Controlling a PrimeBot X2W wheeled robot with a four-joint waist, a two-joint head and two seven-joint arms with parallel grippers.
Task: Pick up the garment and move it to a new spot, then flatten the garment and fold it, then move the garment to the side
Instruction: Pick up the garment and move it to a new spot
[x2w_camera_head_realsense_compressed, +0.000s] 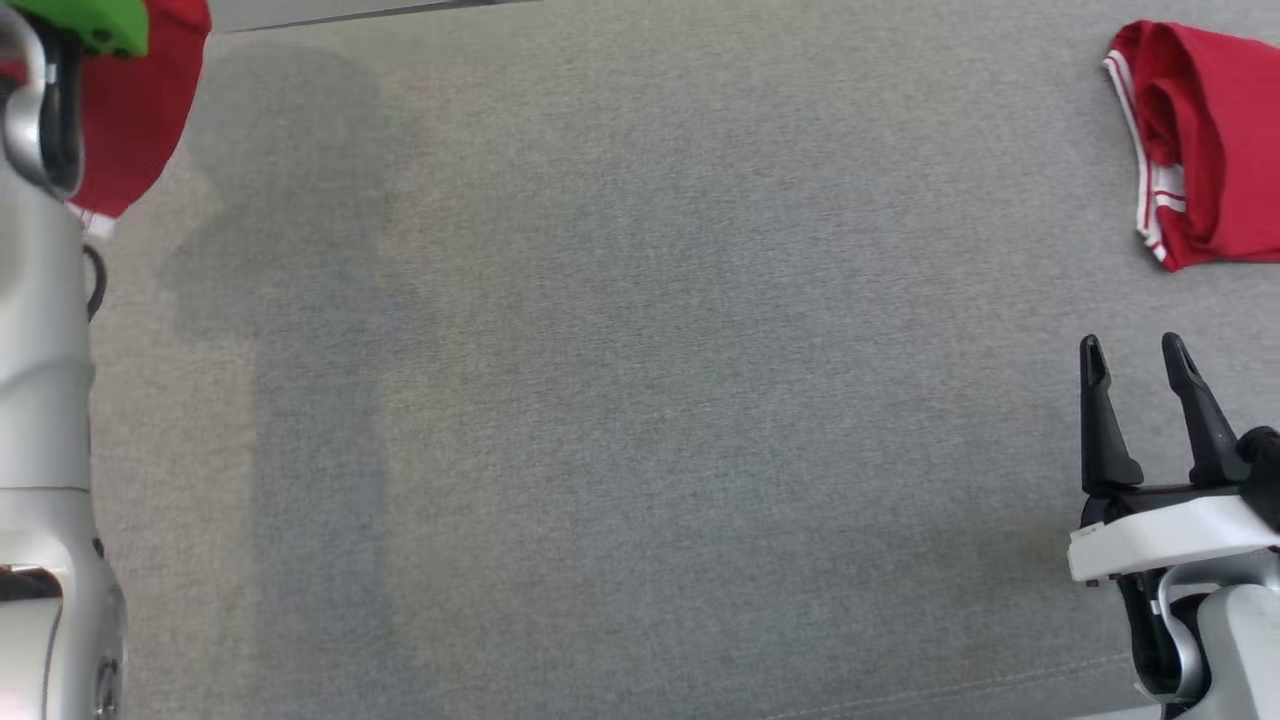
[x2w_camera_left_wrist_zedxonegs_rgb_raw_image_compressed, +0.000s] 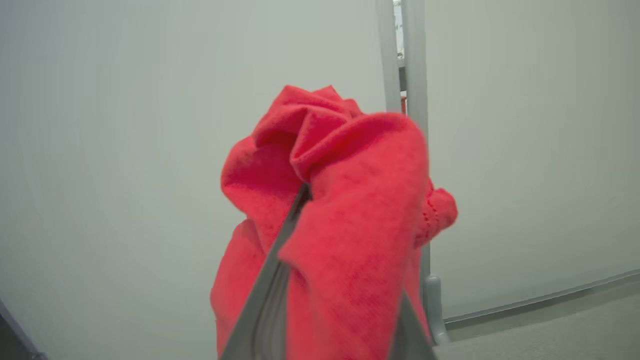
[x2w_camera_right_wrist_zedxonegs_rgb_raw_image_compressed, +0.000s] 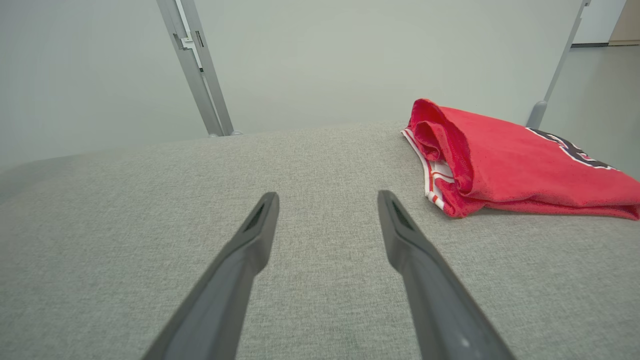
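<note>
Garment: a red bunch of cloth pinched in the left gripper, whose jaws stand narrow with fabric caught between them. The cloth is gathered over the tips and spills down both sides of the fingers, covering most of the far one. A grip on a crumpled handful like this probably serves to lift the whole piece at once, not to take it by a chosen edge. Beyond the tips the left wrist view gives a pale wall, with the table low in one corner, so the hand seems raised off the surface and the cloth hangs loose around it. That fits the first step, carrying the piece to a new spot; flattening and folding are not yet begun.

In the head view the garment sits past the end of the left arm, at the far corner. Out from that hand, toward the robot's right, the grey table spreads wide, likely the place meant for laying the cloth out. Well apart, across that stretch, the right gripper is held above the table with jaws wide and nothing between them, perhaps waiting to take a corner. Ahead of its tips and a little to its outer side lies a folded jersey, red with white trim, seemingly set aside.
</note>
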